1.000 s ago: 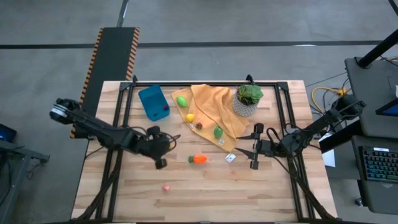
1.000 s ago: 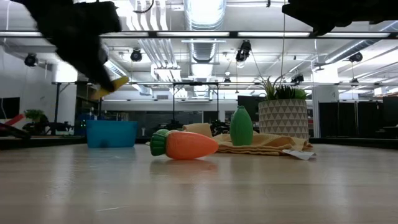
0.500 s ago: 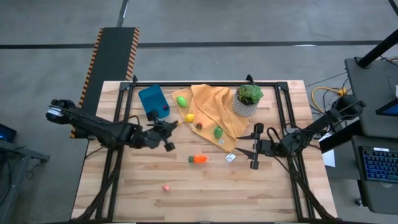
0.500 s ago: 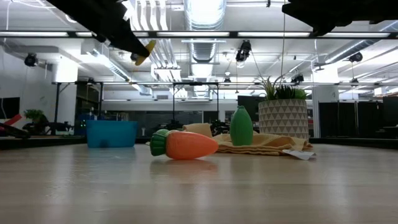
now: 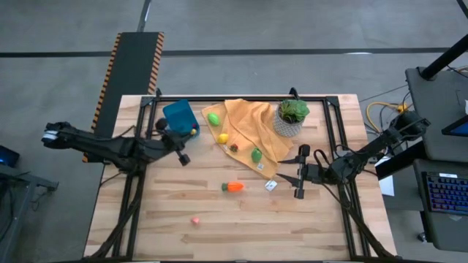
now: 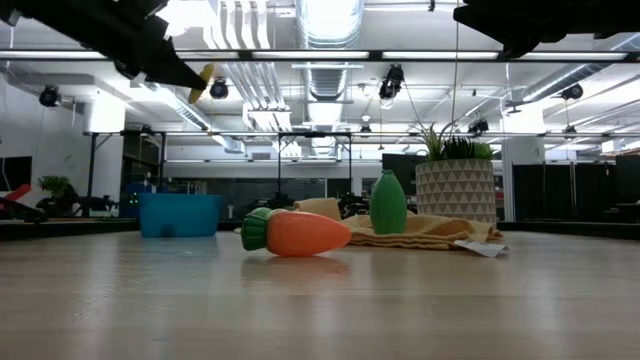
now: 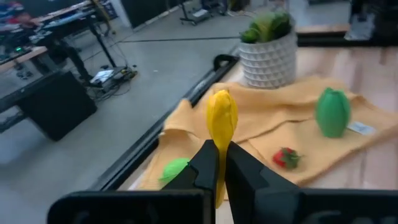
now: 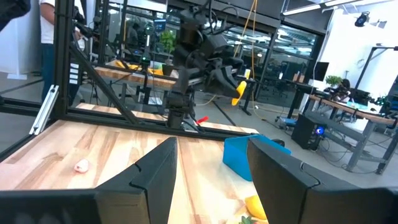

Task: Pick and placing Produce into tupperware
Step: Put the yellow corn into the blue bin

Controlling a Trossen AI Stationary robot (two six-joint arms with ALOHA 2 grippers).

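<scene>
My left gripper (image 5: 187, 139) is shut on a long yellow piece of produce (image 7: 221, 115) and hangs in the air at the near right corner of the blue tupperware (image 5: 180, 118). The tupperware stands at the far left of the table. A green-yellow fruit (image 5: 213, 118), a yellow one (image 5: 223, 138), a small reddish one (image 5: 234, 147) and a green one (image 5: 257, 155) lie on the orange cloth (image 5: 245, 117). An orange carrot (image 5: 233, 187) and a pink piece (image 5: 195, 220) lie on the wood. My right gripper (image 5: 298, 177) waits open at the right. My left gripper pinches the yellow piece's middle between its two fingers. The fingers come nearly level from the table's left and lie across the piece. Its ends stick out above and below the fingertips (image 7: 209, 155). It is lifted clear, high above the table (image 6: 204, 82).
A leafy plant in a pale pot (image 5: 292, 117) stands at the cloth's far right corner. A small white tag (image 5: 270, 185) lies near the carrot. Black frame rails (image 5: 333, 139) run along the table's sides. Bare wood (image 5: 241, 226) fills the near half.
My left gripper has risen and gone toward the table's far edge, to the tupperware, staying shut on the yellow piece. It has tipped up from pointing steeply down to nearly level. My right arm has kept still.
</scene>
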